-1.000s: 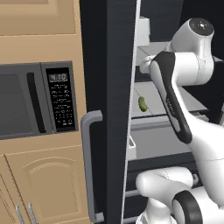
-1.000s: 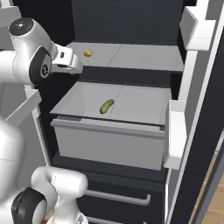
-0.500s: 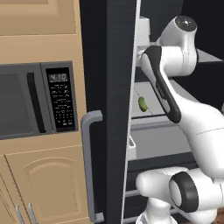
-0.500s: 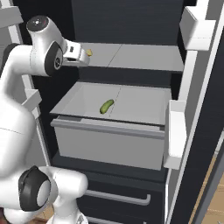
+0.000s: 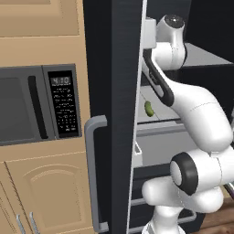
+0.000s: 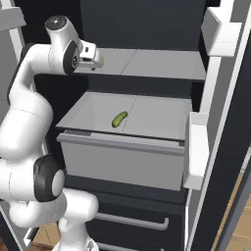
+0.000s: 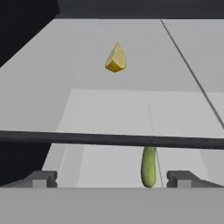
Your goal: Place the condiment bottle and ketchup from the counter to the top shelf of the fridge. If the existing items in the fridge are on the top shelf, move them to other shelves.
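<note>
The fridge (image 6: 147,19) stands open. On its top shelf (image 6: 157,64) lies the yellow wedge (image 7: 115,59), one of the existing items, a short way ahead of my gripper (image 7: 112,179). The gripper's jaws are open and empty. In the right base view the gripper (image 6: 98,60) hovers in front of the shelf's front left corner and covers the wedge. The green pickle (image 6: 119,118) (image 5: 148,108) (image 7: 148,166) lies one shelf lower, below the top shelf's front edge. The condiment bottle, the ketchup and the counter are out of view.
A grey drawer (image 6: 122,152) juts out under the pickle's shelf. White door bins (image 6: 198,147) line the open right door. The black left door with its grey bar handle (image 5: 93,173) stands close beside the arm. A microwave (image 5: 41,105) sits in tan cabinets at left.
The arm has risen and the hand has moved forward toward the yellow wedge, now covering it in the right base view. The jaws have stayed open.
</note>
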